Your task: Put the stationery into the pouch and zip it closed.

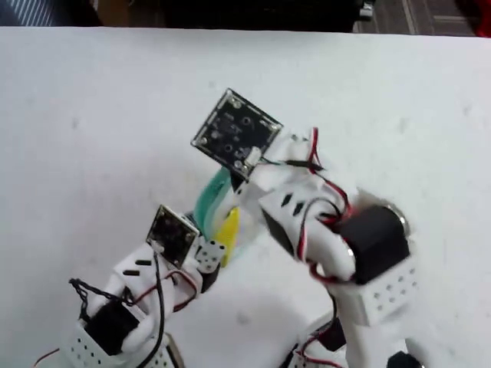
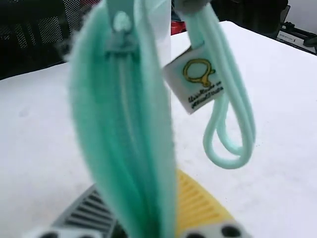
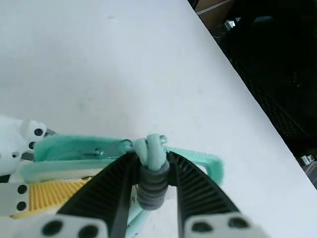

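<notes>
White bench [image 1: 92, 115] below. Mint pouch [image 2: 124, 139] pinched at one end in the left end effector [image 2: 143, 218]. Right end effector [image 3: 151, 178] clamped on the zip cord [image 3: 151, 151]. Could slip off the cord, or twist the pouch loose, if pulled crookedly.

- The pouch [image 2: 124, 148] is mint green, zip included.
- Its cord [image 2: 228, 129] is the same mint green, with a grey ribbed bead [image 3: 151, 191].
- The tag [image 2: 195, 79] is white with a yellow ring drawing.
- The right pincer [image 3: 151, 158] is black and ribbed.
- The left pincer [image 2: 138, 191] is yellow on one side and grey on the other, both ribbed.
- The counter [image 1: 115, 115] is white.
</notes>
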Tool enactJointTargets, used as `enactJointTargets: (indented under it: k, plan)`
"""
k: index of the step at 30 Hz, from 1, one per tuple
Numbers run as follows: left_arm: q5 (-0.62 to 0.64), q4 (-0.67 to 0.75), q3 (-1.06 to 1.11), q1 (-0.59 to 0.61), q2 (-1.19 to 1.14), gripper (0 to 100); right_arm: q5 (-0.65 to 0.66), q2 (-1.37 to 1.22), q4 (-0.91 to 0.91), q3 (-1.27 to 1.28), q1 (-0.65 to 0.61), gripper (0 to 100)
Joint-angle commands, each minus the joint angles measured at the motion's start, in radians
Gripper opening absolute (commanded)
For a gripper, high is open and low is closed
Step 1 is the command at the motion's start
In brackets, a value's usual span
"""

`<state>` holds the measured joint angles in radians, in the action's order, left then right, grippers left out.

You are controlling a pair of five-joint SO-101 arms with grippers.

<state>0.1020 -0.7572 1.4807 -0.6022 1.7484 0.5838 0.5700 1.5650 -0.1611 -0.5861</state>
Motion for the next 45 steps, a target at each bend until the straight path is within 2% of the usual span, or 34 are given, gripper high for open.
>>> enactJointTargets:
  k: [1, 10, 16, 21, 31, 33, 37, 40, 45]
  plan:
    - [-0.058, -0.014, -0.043, -0.005, -0.005, 2, 0.031, -0.042, -0.038, -0.012, 0.077, 1.7]
    - [-0.080, -0.014, -0.032, -0.005, -0.005, 2, 0.037, -0.087, -0.114, -0.002, 0.228, 1.7]
    - [-0.080, -0.014, -0.032, -0.005, -0.005, 2, 0.040, -0.085, -0.148, 0.077, 0.260, 1.6]
    - [-0.080, -0.014, -0.032, 0.007, -0.005, 2, 0.095, -0.084, -0.177, 0.138, 0.266, 1.6]
    - [-0.077, -0.012, -0.034, 0.048, -0.005, 2, 0.097, -0.076, -0.214, 0.180, 0.384, 1.6]
    - [-0.077, -0.015, -0.037, 0.045, -0.005, 2, 0.097, -0.073, -0.170, 0.172, 0.374, 1.6]
    - [-0.078, -0.005, -0.063, 0.042, -0.004, 3, 0.095, -0.010, -0.084, 0.180, 0.254, 1.6]
    - [-0.061, -0.038, -0.135, 0.047, -0.004, 8, 0.086, 0.048, -0.044, 0.180, 0.162, 1.6]
    - [0.138, -0.164, -0.239, 0.073, -0.004, 23, 0.066, 0.084, 0.048, 0.181, 0.074, 1.6]
